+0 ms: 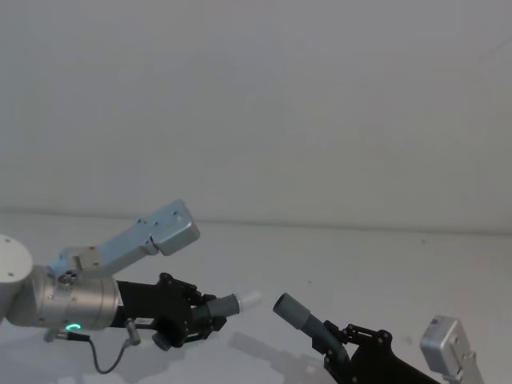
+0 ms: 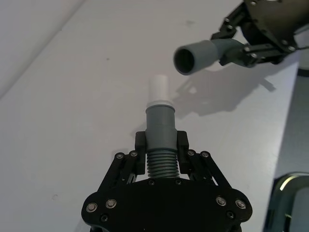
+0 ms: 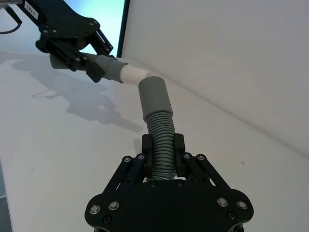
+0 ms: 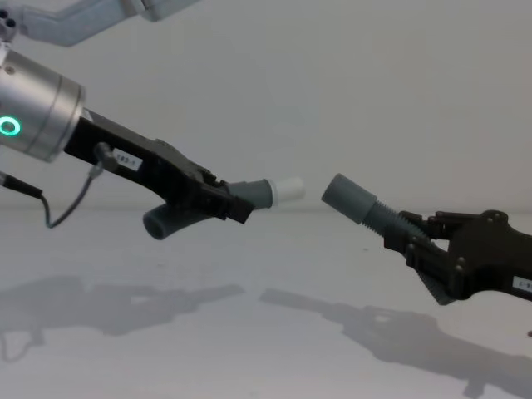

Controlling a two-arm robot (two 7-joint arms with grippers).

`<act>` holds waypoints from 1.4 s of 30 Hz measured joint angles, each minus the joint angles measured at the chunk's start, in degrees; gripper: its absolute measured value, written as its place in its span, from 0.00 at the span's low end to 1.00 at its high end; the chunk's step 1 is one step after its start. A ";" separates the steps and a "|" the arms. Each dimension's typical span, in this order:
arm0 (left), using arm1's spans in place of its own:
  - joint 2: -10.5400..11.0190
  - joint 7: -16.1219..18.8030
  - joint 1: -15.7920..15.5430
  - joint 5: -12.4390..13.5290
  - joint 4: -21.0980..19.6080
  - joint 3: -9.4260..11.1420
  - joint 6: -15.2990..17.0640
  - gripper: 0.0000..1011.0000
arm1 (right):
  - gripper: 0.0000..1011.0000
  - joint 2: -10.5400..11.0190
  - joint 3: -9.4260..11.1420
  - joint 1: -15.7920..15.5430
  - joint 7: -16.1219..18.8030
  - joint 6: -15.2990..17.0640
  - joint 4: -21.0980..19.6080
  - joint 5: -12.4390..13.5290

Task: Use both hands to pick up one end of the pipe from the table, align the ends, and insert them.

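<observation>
Jamming was judged likely: with left gripper [image 4: 218, 199] and right gripper [image 4: 411, 241] each clamped on 1 pipe piece [image 4: 378, 218], white tip [image 4: 290, 189] and socket cuff [image 4: 347, 198], mid-frame, were angled apart.

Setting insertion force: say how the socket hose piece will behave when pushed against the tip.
Likely flexes: the socket piece is ribbed and bent. Its cuff overhangs the right tool, so it may deflect sideways. Probably light, being hollow.

Black left pincer [image 2: 161, 145], black right pincer [image 3: 163, 147]; ribbed grey pipe [image 4: 357, 202], white tip [image 4: 289, 189]; green ring light [image 4: 9, 126]; white table [image 4: 241, 353].
</observation>
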 joint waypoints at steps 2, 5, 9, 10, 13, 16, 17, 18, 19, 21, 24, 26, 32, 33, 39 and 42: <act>0.72 -1.30 -0.35 -0.35 -0.25 0.23 0.11 0.33 | 0.23 0.08 -0.10 0.19 0.36 -0.44 0.37 0.15; 1.44 -2.75 -0.76 -0.71 -0.45 0.47 0.32 0.33 | 0.23 0.20 -0.29 0.51 1.02 -1.29 0.90 0.42; 2.47 -4.88 -1.66 -1.12 -0.59 0.98 0.67 0.33 | 0.23 0.47 -0.72 1.01 1.85 -2.34 1.60 0.51; 2.74 -5.46 -2.00 -1.20 -0.59 1.17 0.75 0.33 | 0.23 0.53 -0.84 1.13 1.99 -2.49 1.76 0.51; 3.07 -6.30 -2.56 -1.30 -0.42 1.46 0.86 0.33 | 0.23 0.78 -1.23 1.54 2.51 -3.39 2.30 0.38; 3.31 -7.17 -3.23 -1.36 -0.07 1.83 0.92 0.33 | 0.23 1.02 -1.70 2.01 3.04 -4.52 2.94 -0.09; 3.40 -7.56 -3.65 -1.37 0.18 2.04 0.93 0.33 | 0.23 1.07 -1.80 2.11 3.15 -4.82 3.07 -0.25; 3.44 -7.79 -3.83 -1.38 0.30 2.13 0.93 0.33 | 0.23 1.14 -1.93 2.23 3.27 -5.12 3.22 -0.43; 3.47 -7.97 -3.99 -1.38 0.42 2.21 0.93 0.33 | 0.23 1.26 -2.14 2.43 3.52 -5.72 3.49 -0.74; 3.54 -8.45 -4.51 -1.41 0.81 2.49 0.93 0.33 | 0.23 1.46 -2.51 2.77 3.83 -6.73 3.92 -1.39; 3.59 -9.04 -5.04 -1.45 1.26 2.78 0.93 0.33 | 0.23 1.60 -2.86 3.04 4.02 -7.46 4.27 -1.91; 3.60 -9.29 -5.30 -1.49 1.50 2.96 0.92 0.33 | 0.23 1.73 -3.18 3.32 4.07 -8.05 4.61 -2.40; 3.54 -9.99 -5.86 -1.83 2.23 3.47 0.82 0.33 | 0.23 1.89 -3.76 3.88 3.87 -8.74 5.00 -3.50; 3.52 -10.04 -5.92 -1.88 2.31 3.54 0.80 0.33 | 0.23 1.89 -3.80 3.93 3.79 -8.75 5.02 -3.60; 3.44 -10.45 -6.07 -2.36 2.78 3.98 0.67 0.33 | 0.23 1.88 -4.13 4.33 2.89 -8.62 4.96 -4.22; 3.37 -10.67 -6.10 -2.67 3.08 4.28 0.54 0.33 | 0.23 1.87 -4.21 4.40 2.62 -8.43 4.85 -4.28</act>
